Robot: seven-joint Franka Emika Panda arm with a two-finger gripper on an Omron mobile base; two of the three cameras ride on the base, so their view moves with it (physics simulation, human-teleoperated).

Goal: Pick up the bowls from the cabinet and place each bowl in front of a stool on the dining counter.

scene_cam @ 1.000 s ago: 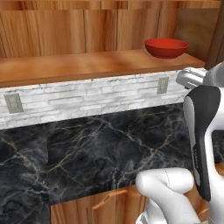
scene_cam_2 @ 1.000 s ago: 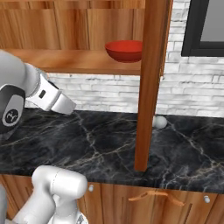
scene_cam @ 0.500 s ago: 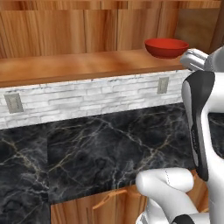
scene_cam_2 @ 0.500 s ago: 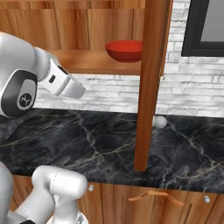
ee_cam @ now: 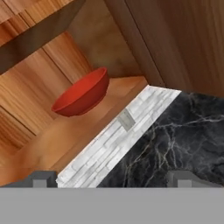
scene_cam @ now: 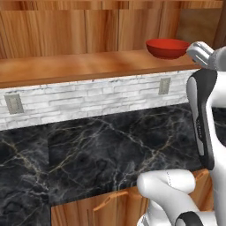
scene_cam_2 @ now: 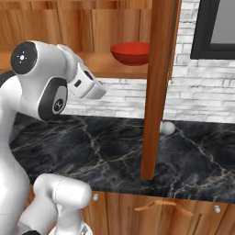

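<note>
**Reaching for the red bowl**

Left base view: the red bowl [scene_cam: 167, 47] sits on the cabinet shelf [scene_cam: 79, 66].

Right base view: bowl beside a wooden post [scene_cam_2: 158, 87].

Hand view: the pincer [ee_cam: 111, 179] is released, empty; bowl ahead, well apart. Next: advance, straddle the rim, clench.

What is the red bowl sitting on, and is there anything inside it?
The red bowl sits on the wooden shelf of the cabinet. Its inside is partly visible, and no contents show.
</note>
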